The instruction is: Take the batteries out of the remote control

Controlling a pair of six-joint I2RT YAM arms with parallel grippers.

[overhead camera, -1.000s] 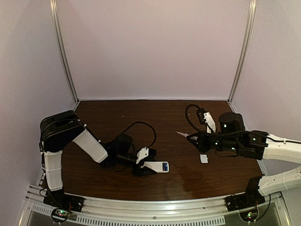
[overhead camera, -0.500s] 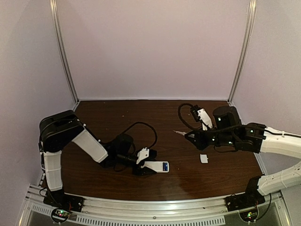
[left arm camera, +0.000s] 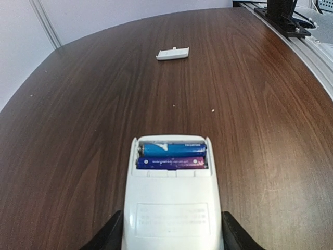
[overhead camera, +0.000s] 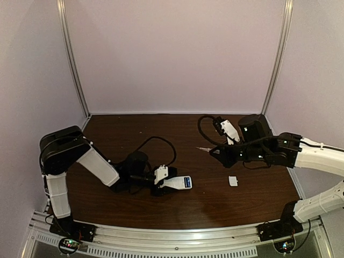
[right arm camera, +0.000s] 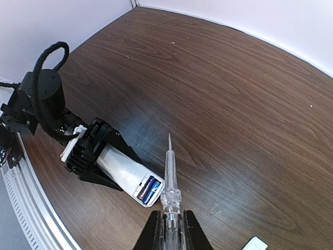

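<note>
The white remote control (overhead camera: 174, 183) is held by my left gripper (overhead camera: 161, 179), whose jaws are shut on its sides, low over the table. Its battery compartment is open and faces up. The two batteries (left arm camera: 171, 156), one blue and one dark, lie side by side in it. The remote also shows in the left wrist view (left arm camera: 171, 208) and the right wrist view (right arm camera: 125, 172). My right gripper (overhead camera: 216, 152) is shut on a clear-handled screwdriver (right arm camera: 170, 166), its tip pointing left. The tip is above the table, to the right of the remote and apart from it.
The small white cover piece (overhead camera: 233, 181) lies on the brown table (overhead camera: 161, 134) under the right arm; it also shows in the left wrist view (left arm camera: 173, 53). A metal rail (overhead camera: 161, 236) runs along the near edge. Pale walls close in the back and sides.
My right gripper has moved left and a little back with the screwdriver. My left gripper has shifted the remote slightly back and left.
</note>
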